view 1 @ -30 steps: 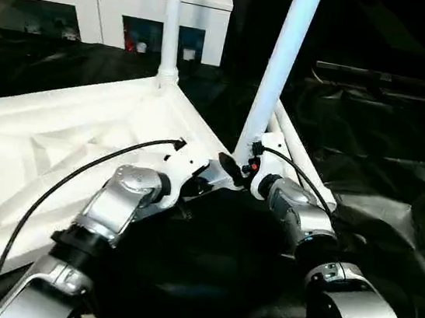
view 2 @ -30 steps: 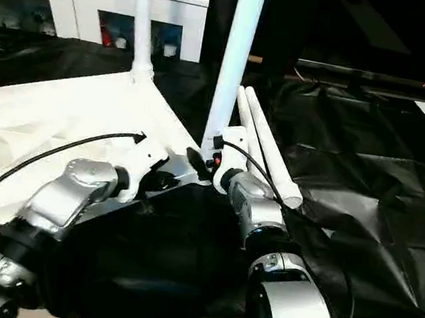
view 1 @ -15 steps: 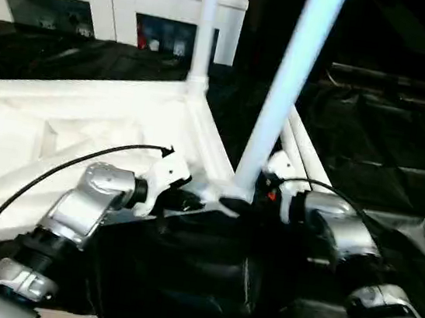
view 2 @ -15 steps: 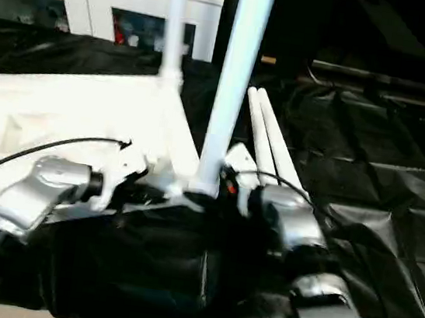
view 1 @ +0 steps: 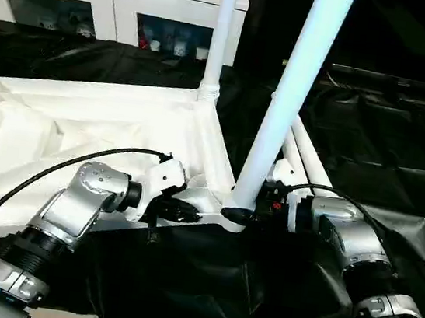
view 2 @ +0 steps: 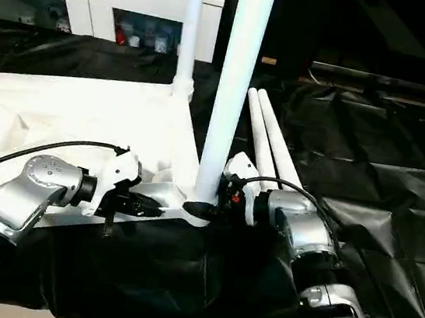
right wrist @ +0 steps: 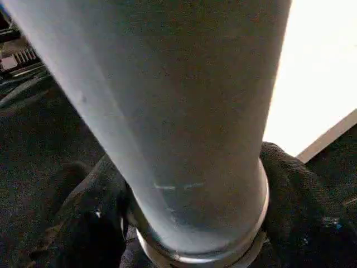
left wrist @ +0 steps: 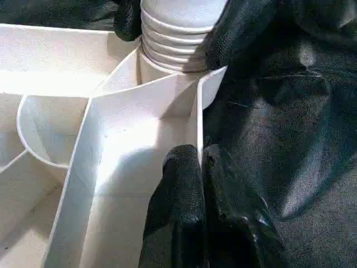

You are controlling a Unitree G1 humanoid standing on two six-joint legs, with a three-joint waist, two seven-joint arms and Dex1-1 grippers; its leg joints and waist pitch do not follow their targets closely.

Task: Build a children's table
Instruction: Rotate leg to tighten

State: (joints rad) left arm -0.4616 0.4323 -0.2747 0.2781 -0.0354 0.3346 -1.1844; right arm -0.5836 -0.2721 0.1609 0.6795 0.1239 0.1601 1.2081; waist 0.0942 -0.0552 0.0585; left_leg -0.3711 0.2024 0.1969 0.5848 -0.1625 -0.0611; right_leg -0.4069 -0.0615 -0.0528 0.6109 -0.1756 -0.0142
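Observation:
The white table top (view 1: 84, 122) lies upside down on black cloth, ribbed underside up. One leg (view 1: 221, 35) stands in its far corner socket. A second leg (view 1: 292, 99) stands slightly tilted at the near corner, its ribbed end (left wrist: 175, 39) at the socket. My right gripper (view 1: 238, 212) is shut around this leg's base, with a finger (right wrist: 83, 223) on each side. My left gripper (left wrist: 199, 159) is shut on the table top's thin side wall, just beside that corner. Two more legs (view 2: 269, 147) lie side by side on the cloth to the right.
A white cabinet with glass doors (view 1: 100, 3) stands behind the work. Crumpled black cloth (view 1: 384, 166) covers the surface and hangs over the front edge. A dark bar (view 1: 395, 81) runs across the back right.
The camera has shifted. The leg in my right gripper now stands a little straighter, its base down at the near corner socket. Both grippers keep their hold.

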